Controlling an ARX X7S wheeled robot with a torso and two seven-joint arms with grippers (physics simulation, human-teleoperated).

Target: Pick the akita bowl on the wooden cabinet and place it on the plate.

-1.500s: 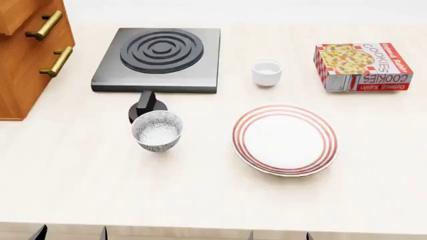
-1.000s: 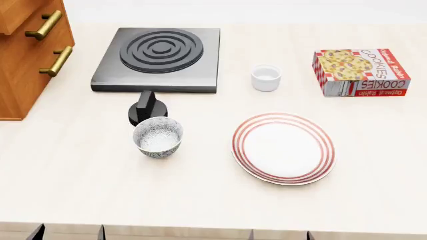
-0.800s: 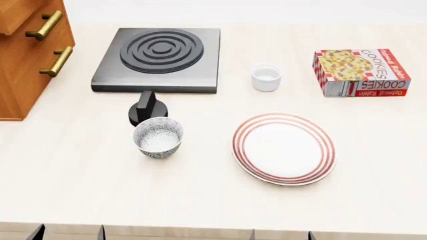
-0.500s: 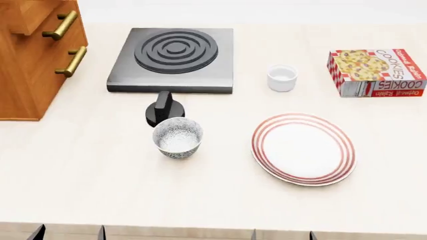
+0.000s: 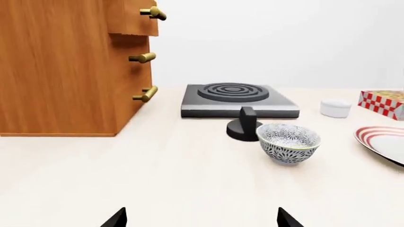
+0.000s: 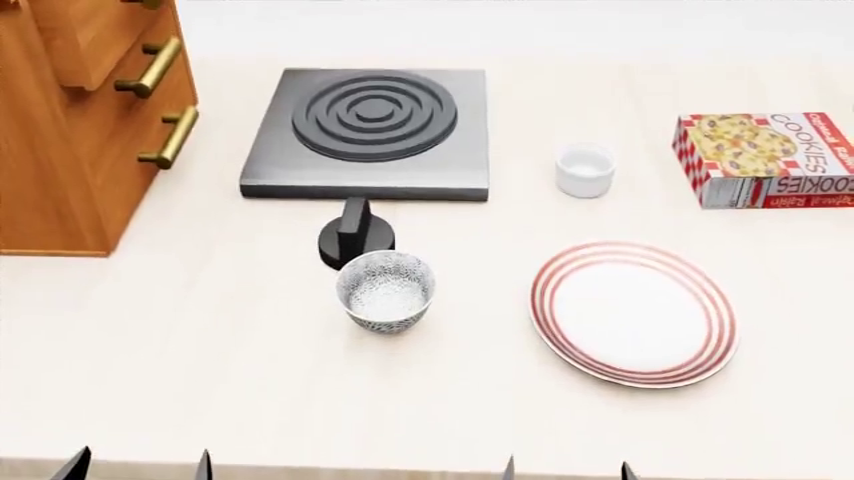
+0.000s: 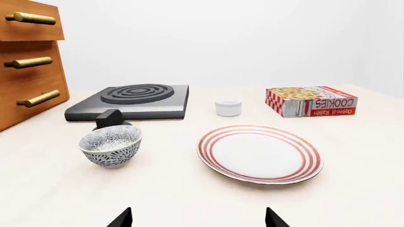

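**One patterned bowl in view, and it is not on the cabinet**

Nothing of the task is done yet, by your views. At far left stands the wooden cabinet (image 6: 74, 120); its top is out of frame, so you cannot see the akita bowl there. One stove (image 6: 367, 130) and one black knob (image 6: 354, 238) follow, then one look-alike bowl (image 6: 386, 290) on the counter (image 6: 200, 380). One white cup (image 6: 585, 170), one empty plate (image 6: 634, 312) and one cookie box (image 6: 767, 158) lie rightward. Your left gripper (image 5: 200, 220) and right gripper (image 7: 197, 220) both show spread, empty tips.
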